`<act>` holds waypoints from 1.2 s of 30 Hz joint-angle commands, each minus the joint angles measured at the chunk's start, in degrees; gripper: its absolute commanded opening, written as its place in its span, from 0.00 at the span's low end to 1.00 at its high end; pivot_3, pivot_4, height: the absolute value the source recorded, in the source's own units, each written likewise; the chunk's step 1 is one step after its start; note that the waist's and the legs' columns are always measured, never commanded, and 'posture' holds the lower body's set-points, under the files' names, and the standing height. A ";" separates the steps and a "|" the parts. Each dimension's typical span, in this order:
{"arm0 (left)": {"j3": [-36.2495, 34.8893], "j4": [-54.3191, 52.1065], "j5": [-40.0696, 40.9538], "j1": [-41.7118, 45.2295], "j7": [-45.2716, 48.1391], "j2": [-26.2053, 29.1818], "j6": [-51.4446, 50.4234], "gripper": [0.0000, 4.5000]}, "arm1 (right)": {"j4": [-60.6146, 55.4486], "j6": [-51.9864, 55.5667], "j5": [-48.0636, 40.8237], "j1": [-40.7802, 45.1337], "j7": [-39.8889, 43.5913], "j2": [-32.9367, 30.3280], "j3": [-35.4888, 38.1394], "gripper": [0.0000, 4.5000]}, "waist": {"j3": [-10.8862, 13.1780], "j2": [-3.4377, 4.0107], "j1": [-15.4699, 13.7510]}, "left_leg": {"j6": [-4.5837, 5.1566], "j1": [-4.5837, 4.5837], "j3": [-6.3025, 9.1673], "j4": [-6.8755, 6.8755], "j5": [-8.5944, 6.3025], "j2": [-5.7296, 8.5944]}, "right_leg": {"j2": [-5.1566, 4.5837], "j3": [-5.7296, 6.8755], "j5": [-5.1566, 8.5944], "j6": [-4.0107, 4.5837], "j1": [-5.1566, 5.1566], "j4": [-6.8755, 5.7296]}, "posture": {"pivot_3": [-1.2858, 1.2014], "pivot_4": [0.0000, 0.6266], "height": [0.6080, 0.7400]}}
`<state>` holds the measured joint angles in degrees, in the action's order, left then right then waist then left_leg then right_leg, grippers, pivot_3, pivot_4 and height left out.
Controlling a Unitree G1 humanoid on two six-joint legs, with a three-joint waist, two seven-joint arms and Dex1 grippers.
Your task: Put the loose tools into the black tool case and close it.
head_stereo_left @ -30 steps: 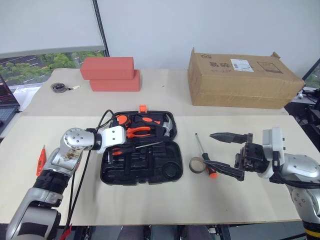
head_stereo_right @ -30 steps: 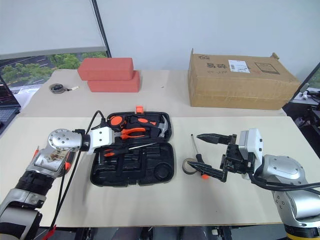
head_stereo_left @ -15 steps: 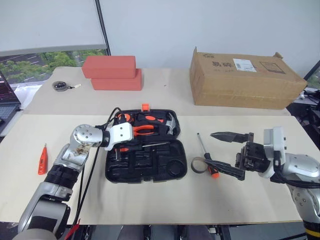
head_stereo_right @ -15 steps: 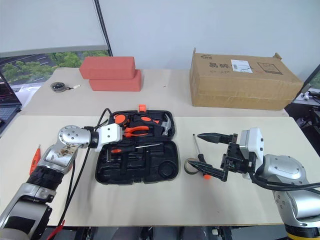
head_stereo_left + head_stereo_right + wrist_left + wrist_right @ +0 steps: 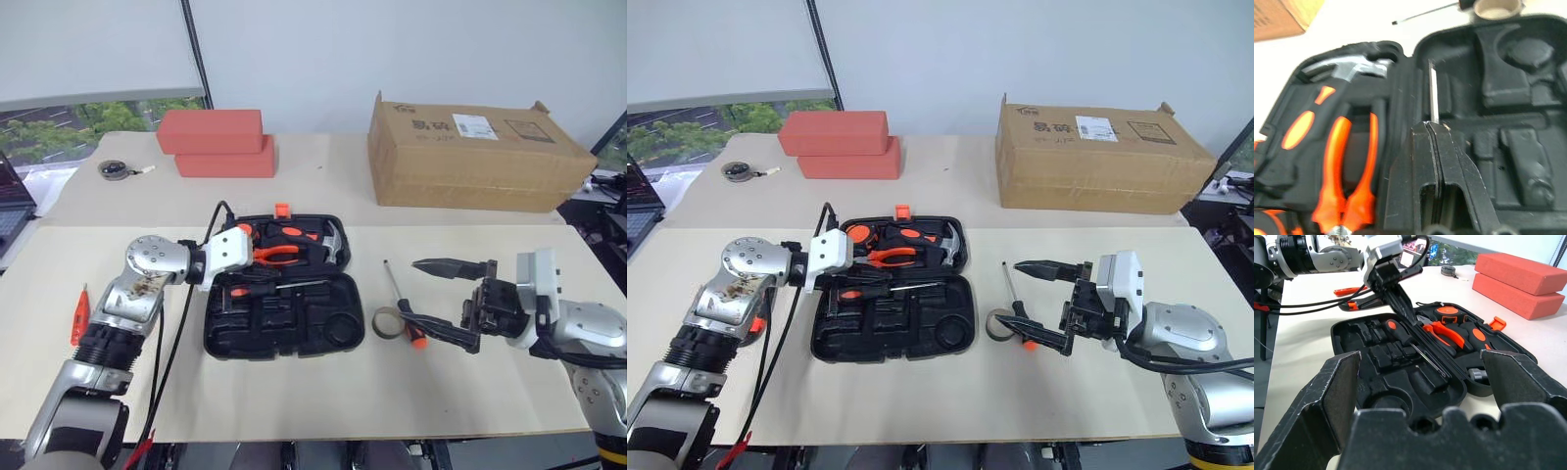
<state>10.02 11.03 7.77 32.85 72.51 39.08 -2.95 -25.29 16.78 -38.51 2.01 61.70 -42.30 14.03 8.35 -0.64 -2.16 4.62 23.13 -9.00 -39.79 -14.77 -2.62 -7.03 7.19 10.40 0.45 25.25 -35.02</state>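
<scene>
The black tool case (image 5: 338, 331) lies open at the table's centre, with a hammer, orange pliers and an orange-and-black screwdriver (image 5: 1395, 329) in its recesses. My left gripper (image 5: 1432, 126) hovers shut just above that screwdriver's shaft, with nothing between its fingers. Right of the case lie a second screwdriver (image 5: 397, 292) and the grey tape roll (image 5: 387, 322). My right gripper (image 5: 411, 287) is open and level beside them, its lower finger crossing the screwdriver's handle in the head views. The orange tester pen (image 5: 80, 315) lies far left.
A brown cardboard box (image 5: 475, 152) stands at the back right and two stacked red blocks (image 5: 217, 144) at the back left. A small round reel with a cord (image 5: 114, 168) sits further left. Black cables hang from my left forearm.
The head view has shifted a little. My left gripper has lifted slightly over the case and rolled, staying shut. The right arm has not moved.
</scene>
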 commanded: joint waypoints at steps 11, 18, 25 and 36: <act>6.41 9.90 -7.48 -3.70 -1.90 -2.52 6.49 0.01 | -1.39 -1.46 -0.11 1.19 -0.76 0.01 0.76 1.00 | -0.11 0.14 0.00 | 0.00 -0.17 0.03 0.00 -0.03 0.00 | -0.06 -0.02 0.02 0.03 -0.13 -0.01 | 0.52 0.24 0.79; 4.64 9.55 -7.11 -2.43 -3.20 -2.64 5.43 0.01 | -1.33 0.82 4.29 -1.79 -2.32 -2.18 -0.99 1.00 | -0.40 0.27 -0.03 | -0.39 -0.29 0.03 0.01 -0.27 0.00 | -0.08 -0.05 0.18 0.30 -0.20 -0.03 | 0.52 0.24 0.79; -4.19 -3.93 6.66 -0.27 -3.43 -3.11 -9.78 0.01 | -1.27 4.61 10.79 -3.82 -8.53 -3.73 -3.55 1.00 | -0.28 0.08 0.11 | -0.33 0.01 0.03 -0.06 -0.20 -0.01 | -0.05 -0.06 0.17 0.27 0.03 -0.05 | 0.52 0.24 0.79; -11.58 -20.21 21.64 -5.24 4.13 7.18 -24.47 0.79 | -1.42 15.62 18.98 -2.59 -22.62 -1.23 -10.32 1.00 | -0.24 0.03 1.36 | -0.19 0.08 0.09 0.03 -0.06 -0.04 | 0.04 -0.04 0.14 -0.05 0.10 0.00 | 0.52 0.24 0.79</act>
<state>0.74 -6.47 27.30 27.34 75.23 44.93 -26.67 -26.07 31.25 -20.48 -1.38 40.77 -43.83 3.33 8.11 -0.60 -0.80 4.43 23.23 -8.92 -39.77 -14.84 -2.65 -6.99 7.15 10.55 0.40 25.35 -35.02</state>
